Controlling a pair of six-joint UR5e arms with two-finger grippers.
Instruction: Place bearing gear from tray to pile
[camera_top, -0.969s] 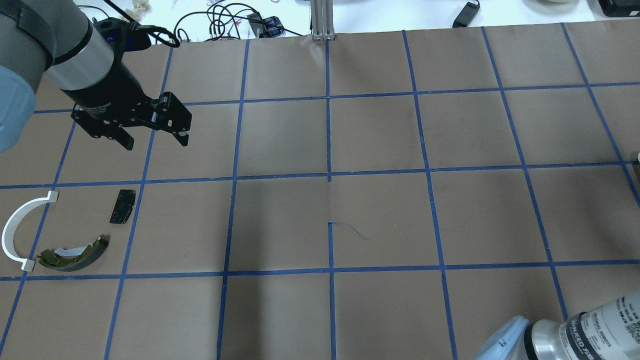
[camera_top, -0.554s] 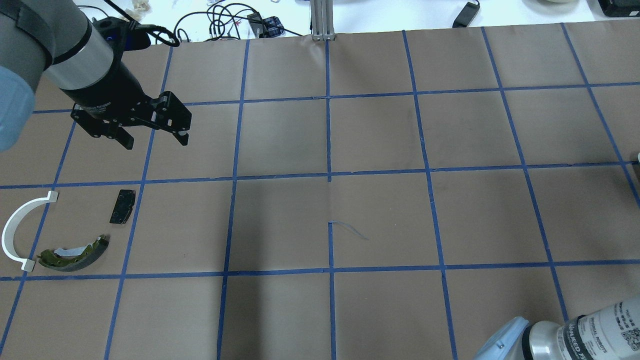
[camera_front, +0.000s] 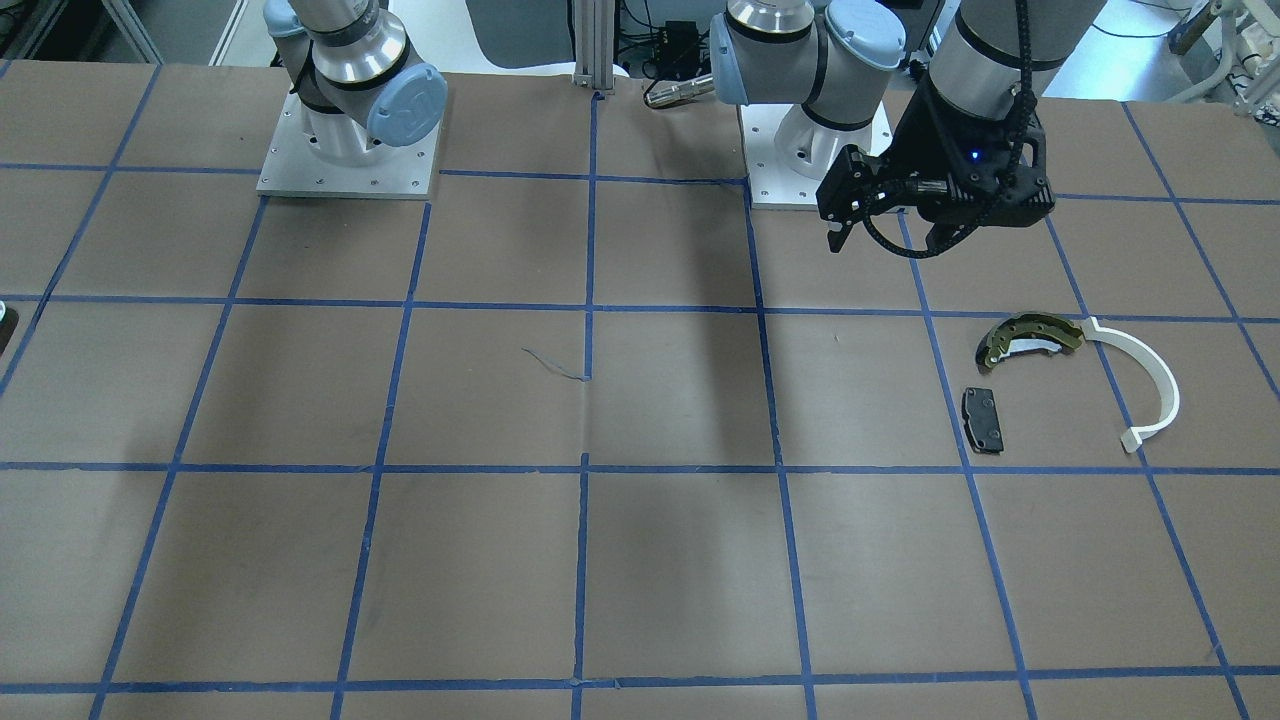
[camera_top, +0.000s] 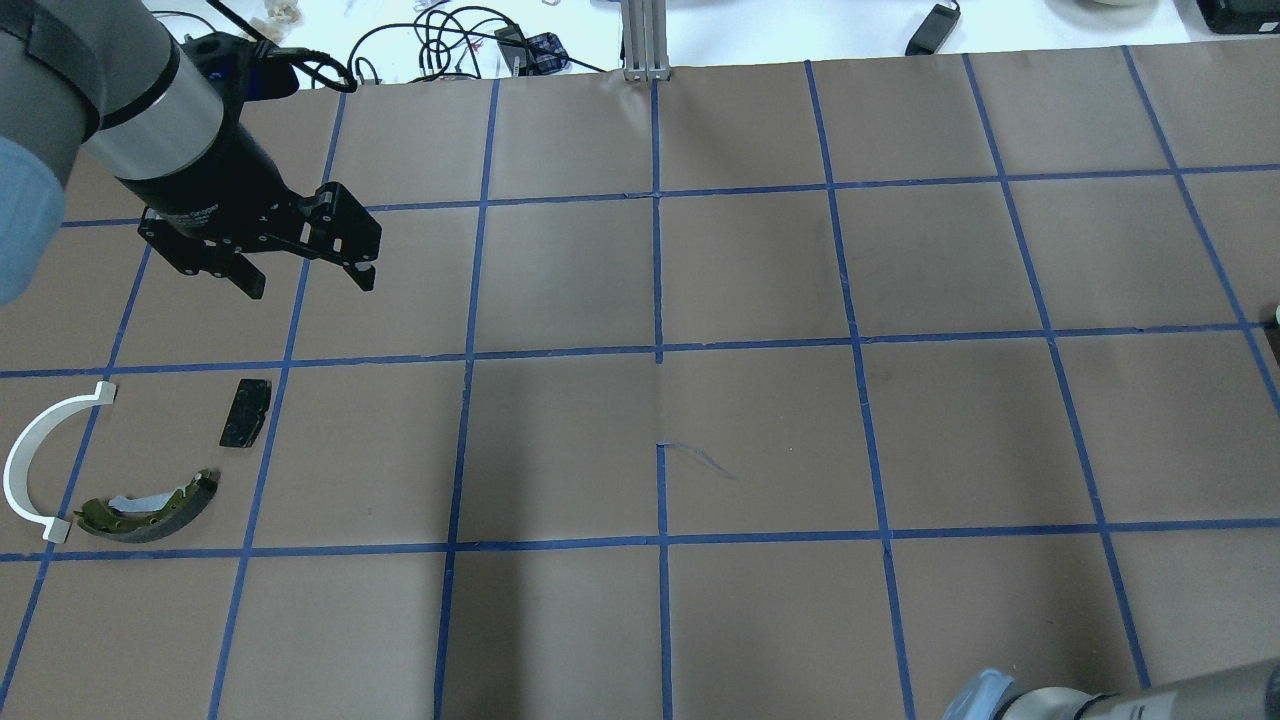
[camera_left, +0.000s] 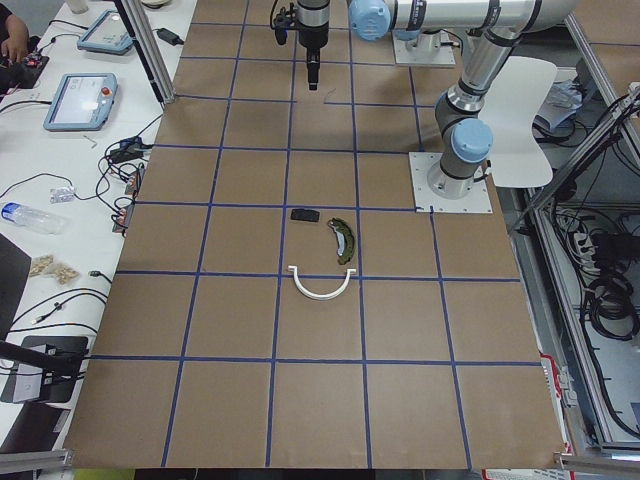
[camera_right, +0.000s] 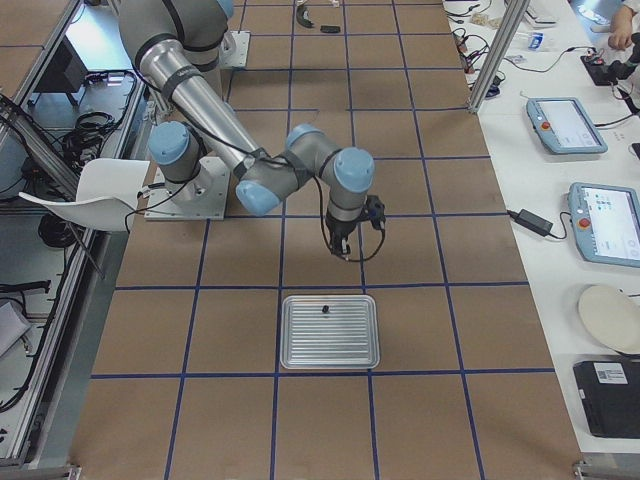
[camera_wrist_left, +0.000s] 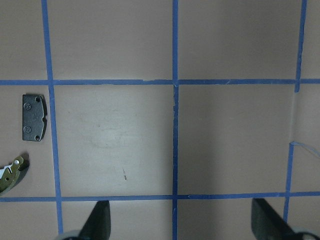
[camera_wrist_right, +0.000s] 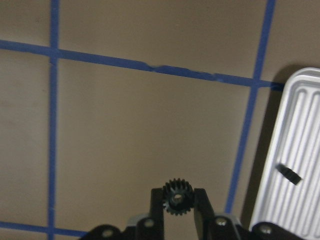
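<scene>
My right gripper (camera_wrist_right: 176, 192) is shut on a small black bearing gear (camera_wrist_right: 176, 199) and holds it above the brown table, beside the ribbed metal tray (camera_wrist_right: 300, 210). In the exterior right view the gripper (camera_right: 343, 250) hangs just beyond the tray (camera_right: 340, 345). The pile lies on the left side: an olive-gold brake shoe (camera_top: 150, 508), a white half-ring (camera_top: 25, 455) and a black pad (camera_top: 246, 412). My left gripper (camera_top: 310, 283) is open and empty, above the table a little beyond the pad (camera_wrist_left: 34, 117).
A small black part (camera_wrist_right: 289, 173) lies in the tray. An aluminium post (camera_top: 645, 40) and cables (camera_top: 450, 40) stand at the table's far edge. Both arm bases (camera_front: 348, 150) are bolted at the robot's side. Tablets (camera_right: 566, 125) lie on the side bench.
My right arm's wrist has slid down and slightly left, nearly out of the overhead view. My left arm has hardly moved. The pile is unchanged.
</scene>
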